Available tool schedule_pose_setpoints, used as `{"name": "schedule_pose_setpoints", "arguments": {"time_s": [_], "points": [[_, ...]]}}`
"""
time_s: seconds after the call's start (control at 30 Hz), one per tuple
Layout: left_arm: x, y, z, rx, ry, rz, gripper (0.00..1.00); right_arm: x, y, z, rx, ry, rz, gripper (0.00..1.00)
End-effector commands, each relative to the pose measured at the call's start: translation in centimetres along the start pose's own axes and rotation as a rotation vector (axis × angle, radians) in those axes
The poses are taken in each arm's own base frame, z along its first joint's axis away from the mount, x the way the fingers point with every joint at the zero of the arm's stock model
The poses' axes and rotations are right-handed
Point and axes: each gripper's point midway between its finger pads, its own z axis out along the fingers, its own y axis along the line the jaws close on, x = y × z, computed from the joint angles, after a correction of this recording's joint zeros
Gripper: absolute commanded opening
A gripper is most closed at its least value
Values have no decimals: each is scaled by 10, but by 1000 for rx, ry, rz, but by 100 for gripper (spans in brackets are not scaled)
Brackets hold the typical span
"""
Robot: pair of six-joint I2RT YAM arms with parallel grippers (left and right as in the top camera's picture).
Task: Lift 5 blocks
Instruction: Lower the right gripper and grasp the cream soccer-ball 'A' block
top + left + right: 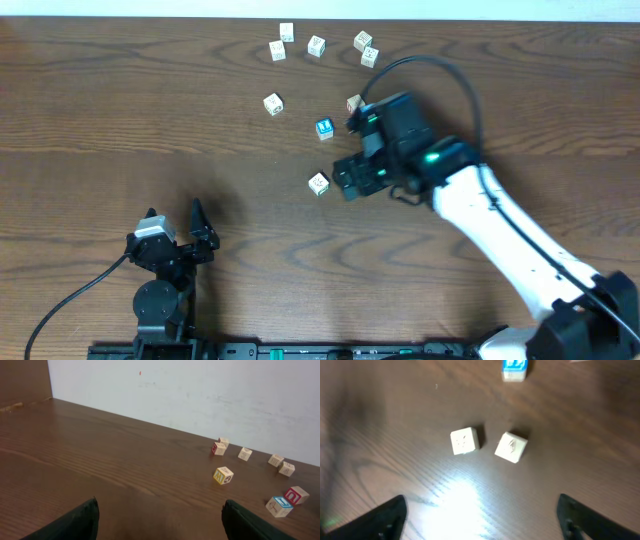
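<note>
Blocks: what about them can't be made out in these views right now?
Overhead: one block is half covered by the right arm; every print is too small to read.
Right wrist: blur hides the prints on the two pale blocks; the blue-faced block is cut by the top edge.
Left wrist: the far row is too small for its prints to show.

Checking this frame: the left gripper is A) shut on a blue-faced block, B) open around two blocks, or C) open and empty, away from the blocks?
C: the left gripper stands wide open over the bare table, with the blocks lying well beyond it.
</note>
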Motion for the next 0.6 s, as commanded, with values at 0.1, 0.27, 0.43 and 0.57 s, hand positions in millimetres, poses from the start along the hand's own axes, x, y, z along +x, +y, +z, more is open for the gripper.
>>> {"name": "schedule_pose_setpoints", "arguments": {"time_s": [0.1,0.27,0.43,0.57], "points": [[17,5,1,-20,45,15,79,12,-13,29,228,22,152,95],[17,5,1,-20,45,15,79,14,-22,48,269,28,222,89],[17,5,1,-20,45,15,79,12,-24,72,269,29,220,86],[17,5,1,-20,45,15,79,12,-27,90,270,28,222,86]]}}
